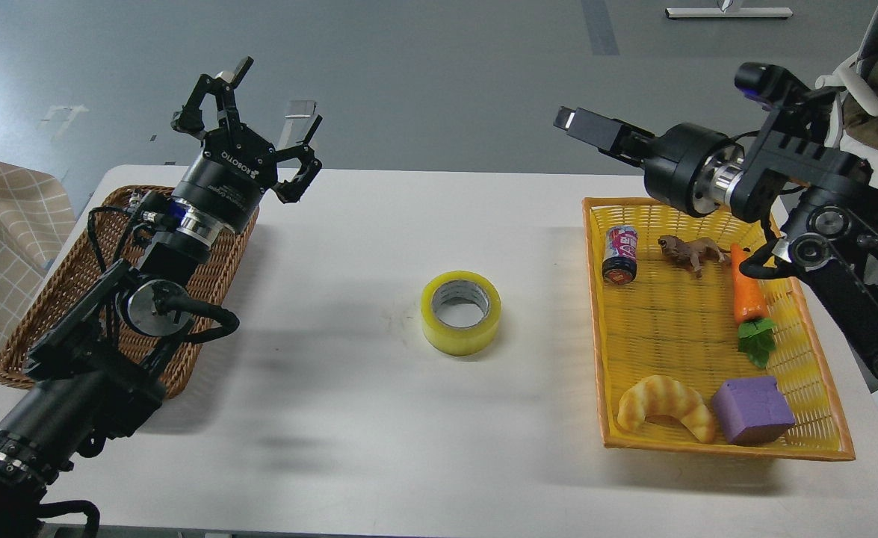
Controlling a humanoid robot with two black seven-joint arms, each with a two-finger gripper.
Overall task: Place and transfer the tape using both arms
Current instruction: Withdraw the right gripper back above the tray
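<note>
The tape (461, 312), a yellow roll with a grey-white core, lies flat on the white table (379, 418) near its middle, and nothing touches it. My left gripper (270, 101) is open and empty, raised above the table's far left, well left of the tape. My right gripper (584, 128) is raised above the far right of the table, over the back edge of the yellow basket. It points left and holds nothing. It is seen side-on, so its fingers cannot be told apart.
A brown wicker basket (42, 314) sits at the left under my left arm. A yellow basket (599, 351) at the right holds a can (621, 254), a toy lion (689, 251), a carrot (750, 294), a croissant (664, 405) and a purple block (752, 410). A chair (842, 112) stands at the far right.
</note>
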